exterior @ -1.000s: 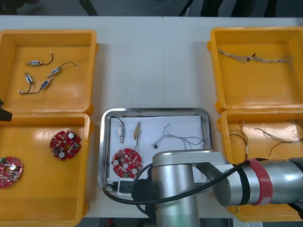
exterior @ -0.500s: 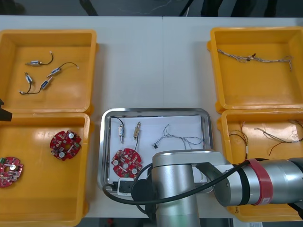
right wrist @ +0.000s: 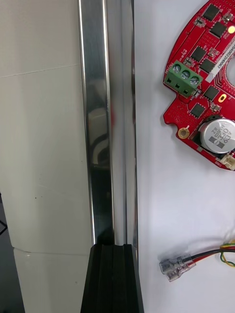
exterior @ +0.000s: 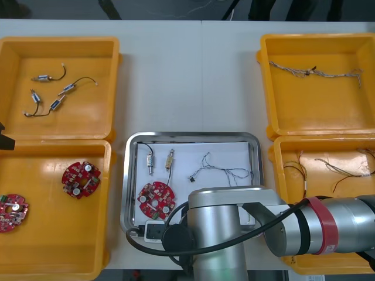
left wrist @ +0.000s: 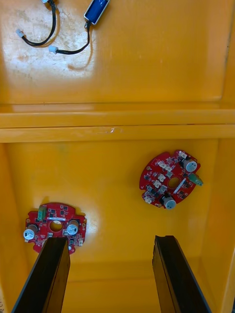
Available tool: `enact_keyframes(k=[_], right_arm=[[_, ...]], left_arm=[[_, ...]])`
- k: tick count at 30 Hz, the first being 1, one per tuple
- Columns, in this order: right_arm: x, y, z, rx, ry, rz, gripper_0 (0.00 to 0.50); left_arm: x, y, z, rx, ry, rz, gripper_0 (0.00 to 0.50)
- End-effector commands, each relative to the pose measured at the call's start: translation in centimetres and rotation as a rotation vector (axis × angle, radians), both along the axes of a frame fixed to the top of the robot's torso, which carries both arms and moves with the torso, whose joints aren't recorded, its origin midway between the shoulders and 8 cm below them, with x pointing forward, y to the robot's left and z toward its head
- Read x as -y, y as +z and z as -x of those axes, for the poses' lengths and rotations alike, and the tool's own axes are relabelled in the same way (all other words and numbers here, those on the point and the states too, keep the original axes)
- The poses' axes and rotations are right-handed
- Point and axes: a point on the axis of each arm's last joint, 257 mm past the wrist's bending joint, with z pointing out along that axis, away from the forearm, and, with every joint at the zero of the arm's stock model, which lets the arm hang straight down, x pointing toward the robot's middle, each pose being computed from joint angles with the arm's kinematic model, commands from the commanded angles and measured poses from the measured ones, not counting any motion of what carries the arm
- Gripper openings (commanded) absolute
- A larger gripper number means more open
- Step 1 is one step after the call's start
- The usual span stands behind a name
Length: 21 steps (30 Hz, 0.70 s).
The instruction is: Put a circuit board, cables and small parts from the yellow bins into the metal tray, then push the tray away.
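The metal tray [exterior: 193, 136] lies between the bins with white lining. It holds a red circuit board [exterior: 156, 199], two small metal parts [exterior: 150, 160], and a thin cable [exterior: 220, 172]. My right arm [exterior: 218, 234] covers the tray's near edge. In the right wrist view my right gripper [right wrist: 112, 276] is shut, its fingers together against the tray's shiny near rim [right wrist: 105, 122]. Beyond the rim lie the board [right wrist: 205, 88] and a red and yellow cable [right wrist: 196, 259]. My left gripper [left wrist: 110, 274] hangs open over the near left bin, above two circuit boards [left wrist: 169, 178].
The far left yellow bin [exterior: 58, 44] holds small metal parts on black cables. The near left bin [exterior: 55, 263] holds two boards. The far right bin [exterior: 316, 41] has a twisted cable, and the near right bin [exterior: 281, 146] has red and yellow cables. Bare table lies beyond the tray.
My right gripper's fingers have closed. The tray and its contents have slid a little away from me. The left arm has not moved.
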Motion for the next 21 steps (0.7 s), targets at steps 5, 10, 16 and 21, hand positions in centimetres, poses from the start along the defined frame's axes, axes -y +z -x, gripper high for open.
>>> enact_keyframes(k=[5, 10, 16, 21], right_arm=[[-1.5, 0.9, 0.8, 0.018, 0.023, -0.028, 0.000], [-1.5, 1.0, 0.5, 0.027, 0.024, -0.029, 0.000], [-2.0, 2.0, 0.3, 0.067, 0.043, -0.046, 0.468], [-2.3, 2.5, 0.4, 0.081, 0.055, -0.056, 0.500]], left_arm=[[-1.4, 1.4, 0.5, 0.017, -0.035, -0.077, 0.500], [-1.4, 1.4, 0.5, 0.017, -0.035, -0.077, 0.500], [-1.4, 1.4, 0.5, 0.017, -0.035, -0.077, 0.500], [-1.4, 1.4, 0.5, 0.017, -0.035, -0.077, 0.500]])
